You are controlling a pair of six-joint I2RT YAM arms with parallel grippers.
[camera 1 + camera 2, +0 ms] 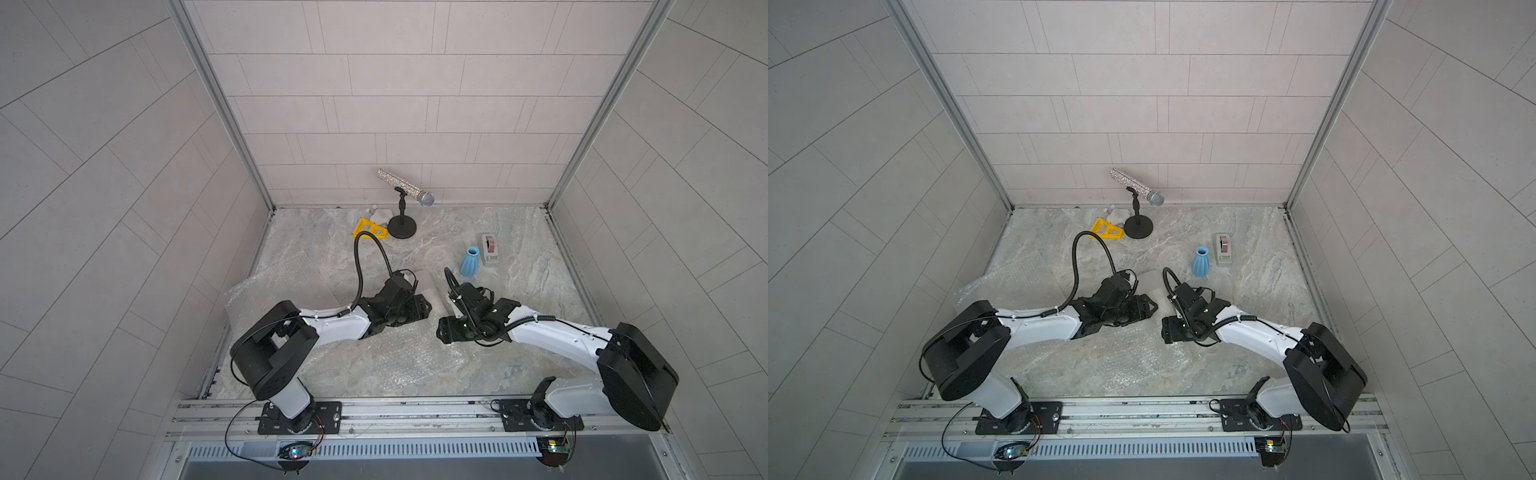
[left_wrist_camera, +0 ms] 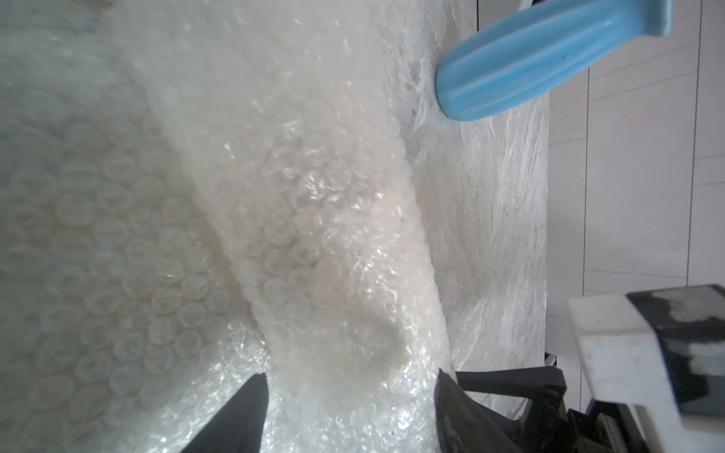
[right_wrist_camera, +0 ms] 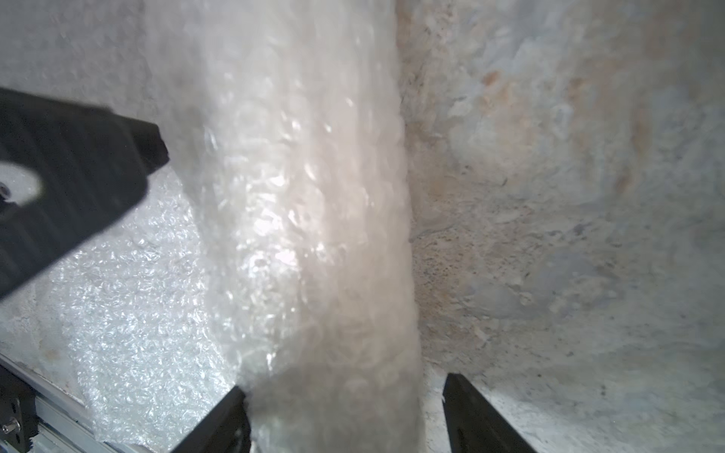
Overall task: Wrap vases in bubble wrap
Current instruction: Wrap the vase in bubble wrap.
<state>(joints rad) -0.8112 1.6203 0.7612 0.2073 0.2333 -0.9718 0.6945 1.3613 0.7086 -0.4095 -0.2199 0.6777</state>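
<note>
Grey marble-patterned table (image 1: pixel 519 291) carried everything. The large clear bubble wrap sheet (image 1: pixel 374 357) lay spread over its near half, crinkled and running out past the left arm. My read was that it lay flat so a vase could be rolled along it.

On the sheet's far part, between the two wrists, lay a whitish cylindrical wrapped roll (image 2: pixel 314 219), on its side and covered in bubbles in both wrist views. I took it for the taller white vase, but the plastic hid any ribs, so I couldn't confirm. One arm at each end made sense – two holds keep the roll from unwinding or rolling away.

Left gripper (image 2: pixel 349 380): jaws wide, straddling one end of the roll, with a finger close against each flank. I couldn't tell whether they were squeezing or only bracketing it.

Right gripper (image 3: pixel 343 384): jaws wide around the other end. One finger sat at the wrap, and bare table showed between the other finger and the roll – so parted, not clamped.

Small light-blue ribbed vase (image 1: pixel 470 262) with a narrow neck stood upright and bare beyond the right wrist, clear of the sheet and not yet wrapped. Grey tape dispenser (image 1: pixel 490 249) sat just beside it, handy for sealing, I'd guess.
</note>
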